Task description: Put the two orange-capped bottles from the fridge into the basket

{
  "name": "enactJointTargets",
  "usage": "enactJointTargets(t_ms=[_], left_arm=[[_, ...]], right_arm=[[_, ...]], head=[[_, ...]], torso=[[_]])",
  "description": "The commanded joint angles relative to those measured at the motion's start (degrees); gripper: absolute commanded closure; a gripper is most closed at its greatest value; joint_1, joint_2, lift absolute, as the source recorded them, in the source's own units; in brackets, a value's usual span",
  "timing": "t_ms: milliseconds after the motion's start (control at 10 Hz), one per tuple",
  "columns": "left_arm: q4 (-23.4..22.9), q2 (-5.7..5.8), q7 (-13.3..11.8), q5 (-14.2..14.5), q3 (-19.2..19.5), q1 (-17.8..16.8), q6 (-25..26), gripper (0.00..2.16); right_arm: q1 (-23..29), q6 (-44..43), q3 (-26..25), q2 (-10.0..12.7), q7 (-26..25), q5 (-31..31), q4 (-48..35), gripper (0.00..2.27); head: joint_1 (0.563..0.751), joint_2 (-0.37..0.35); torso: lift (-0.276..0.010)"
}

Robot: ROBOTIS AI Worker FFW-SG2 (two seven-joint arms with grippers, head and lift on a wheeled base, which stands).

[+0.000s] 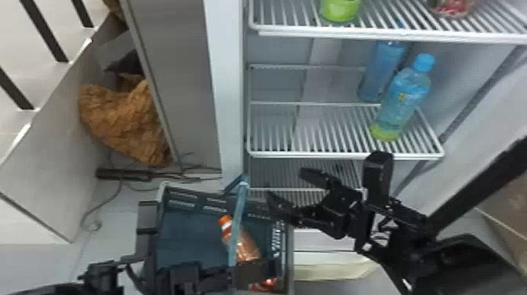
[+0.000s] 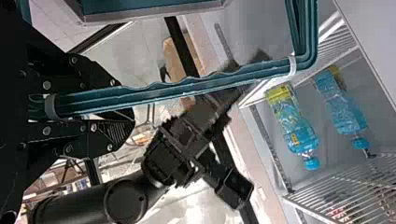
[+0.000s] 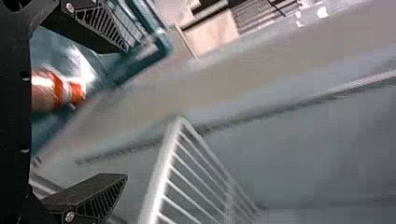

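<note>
My left gripper (image 1: 255, 270) is over the basket's near part; in the left wrist view that gripper (image 2: 114, 100) is shut on the teal basket handle (image 2: 187, 87). Inside the basket (image 1: 184, 231) lies an orange-capped bottle (image 1: 247, 249), partly behind the raised handle. A second orange item (image 1: 268, 284) shows beneath the left gripper, mostly hidden. My right gripper (image 1: 288, 186) stands open by the basket's far right corner, in front of the fridge's lower shelves. In the right wrist view nothing is between the fingers of this gripper (image 3: 125, 112), and an orange-capped bottle (image 3: 51, 88) lies beyond them.
Two blue bottles, one in front (image 1: 404, 100) and one behind (image 1: 382, 70), stand on the right of the middle fridge shelf (image 1: 313, 155). The upper shelf (image 1: 376, 33) holds a green-bottomed container. A crumpled brown bag (image 1: 121, 117) and cables lie left of the fridge.
</note>
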Motion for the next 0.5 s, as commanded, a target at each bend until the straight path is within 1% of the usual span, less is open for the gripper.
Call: enactJointTargets(t_ms=[0, 200, 300, 400], left_arm=[[0.00, 0.02, 0.00, -0.03, -0.15, 0.01, 0.00, 1.17], [0.00, 0.11, 0.00, -0.03, -0.15, 0.01, 0.00, 1.17], [0.00, 0.11, 0.00, 0.09, -0.15, 0.15, 0.00, 1.17], [0.00, 0.11, 0.00, 0.09, -0.15, 0.15, 0.00, 1.17]], right_arm=[[4.58, -6.18, -3.75, 1.29, -1.60, 2.33, -5.56, 0.09], [10.91, -14.62, -9.12, 3.92, -5.47, 3.81, -11.19, 0.10], [13.72, -18.13, -11.52, 5.33, -7.05, 4.61, -13.30, 0.09], [15.97, -21.37, -13.23, 6.30, -8.46, 4.96, -15.13, 0.09]], head=[[0.695, -0.095], [0.695, -0.163], [0.695, -0.185], [0.695, -0.229]], torso=[[-0.235], [-0.235], [-0.235], [-0.235]])
